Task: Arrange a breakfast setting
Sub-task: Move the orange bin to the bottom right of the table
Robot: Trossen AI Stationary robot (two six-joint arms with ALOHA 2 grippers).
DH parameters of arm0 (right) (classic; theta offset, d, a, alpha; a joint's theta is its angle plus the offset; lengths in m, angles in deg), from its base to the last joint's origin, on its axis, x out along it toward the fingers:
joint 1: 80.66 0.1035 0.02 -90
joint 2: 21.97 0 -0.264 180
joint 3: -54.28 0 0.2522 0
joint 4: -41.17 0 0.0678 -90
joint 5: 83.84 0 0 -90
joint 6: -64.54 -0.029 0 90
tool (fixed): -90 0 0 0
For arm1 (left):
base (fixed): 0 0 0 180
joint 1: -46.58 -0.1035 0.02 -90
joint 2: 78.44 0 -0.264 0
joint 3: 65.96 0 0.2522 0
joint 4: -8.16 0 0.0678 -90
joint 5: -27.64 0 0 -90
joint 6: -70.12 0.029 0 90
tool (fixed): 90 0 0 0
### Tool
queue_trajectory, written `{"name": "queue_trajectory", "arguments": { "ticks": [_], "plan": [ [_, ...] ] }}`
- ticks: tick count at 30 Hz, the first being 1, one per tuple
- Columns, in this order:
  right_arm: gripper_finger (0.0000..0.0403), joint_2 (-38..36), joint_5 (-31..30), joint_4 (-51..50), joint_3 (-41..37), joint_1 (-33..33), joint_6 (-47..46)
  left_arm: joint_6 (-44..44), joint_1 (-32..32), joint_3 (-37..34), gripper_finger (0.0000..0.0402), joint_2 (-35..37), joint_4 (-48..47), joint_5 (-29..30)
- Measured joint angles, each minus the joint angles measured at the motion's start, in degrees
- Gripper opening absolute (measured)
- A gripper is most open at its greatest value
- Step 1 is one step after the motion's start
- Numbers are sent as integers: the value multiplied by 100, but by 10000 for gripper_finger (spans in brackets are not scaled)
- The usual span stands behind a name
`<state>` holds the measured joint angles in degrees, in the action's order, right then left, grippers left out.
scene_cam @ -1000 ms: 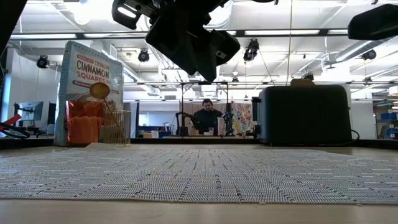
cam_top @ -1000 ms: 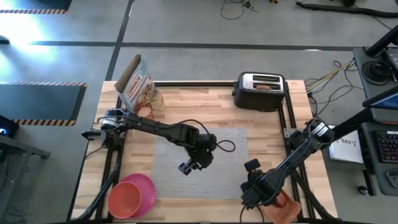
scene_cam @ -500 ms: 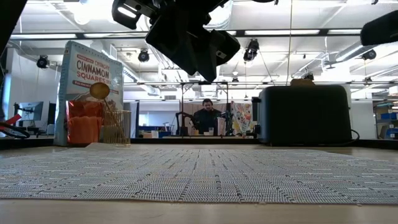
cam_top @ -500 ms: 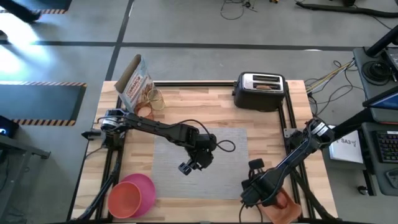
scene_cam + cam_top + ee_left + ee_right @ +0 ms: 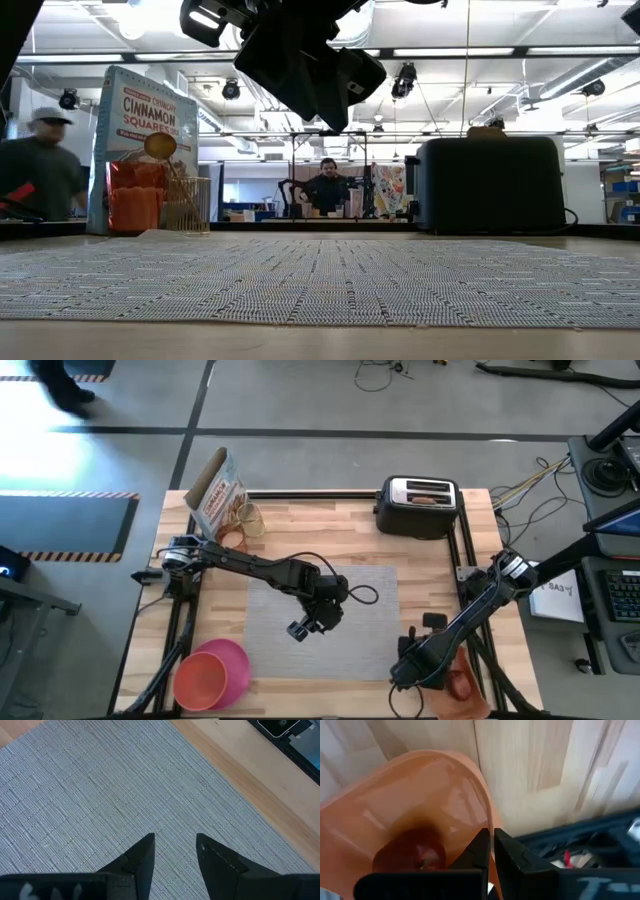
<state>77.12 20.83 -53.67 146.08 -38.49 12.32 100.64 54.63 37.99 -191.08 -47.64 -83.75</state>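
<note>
The grey mat [image 5: 322,622] lies in the middle of the table. My left gripper [image 5: 303,628] hangs open and empty above it, and the left wrist view [image 5: 174,852] shows the mat below. The pink plate [image 5: 232,660] with the red-orange bowl [image 5: 200,682] on it sits at the near left corner. My right gripper [image 5: 425,672] is shut on the orange tray [image 5: 468,688] at the near right corner. The red apple [image 5: 410,852] lies inside the tray. The clear cup [image 5: 248,517] stands at the far left, with the gold spoon [image 5: 158,147] in it. The toast [image 5: 425,499] sticks out of a toaster slot. My right gripper pinches the orange tray's thin rim wall [image 5: 489,822] between its two fingers, one finger inside the tray and one outside. The fingers come from above, slanting down. The apple lies in the tray's bottom; whether the tray rests on the table, I cannot tell.
The black-and-chrome toaster [image 5: 418,506] stands at the far right. A cereal box [image 5: 214,493] stands at the far left corner beside the cup. Black frame rails run along the table's left and right edges. People show in the room beyond the table.
My right gripper has gone toward the table's right edge, holding the orange tray, and its wrist has swung that way. The tray has shifted a little to the right with it. A person has walked into the room behind the table.
</note>
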Motion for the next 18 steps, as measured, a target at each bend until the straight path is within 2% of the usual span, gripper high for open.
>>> {"name": "queue_trajectory", "arguments": {
  "ticks": [5,9,18],
  "plan": [
    [9,-1,125,-9,-62,5,-1393,2,0,1,127,0,0,0],
    [9,-3,363,-19,-185,10,-2085,0,0,1,127,0,0,0],
    [9,-3,532,-449,-398,-1,-2240,0,0,1,127,0,-2,0]
  ]
}}
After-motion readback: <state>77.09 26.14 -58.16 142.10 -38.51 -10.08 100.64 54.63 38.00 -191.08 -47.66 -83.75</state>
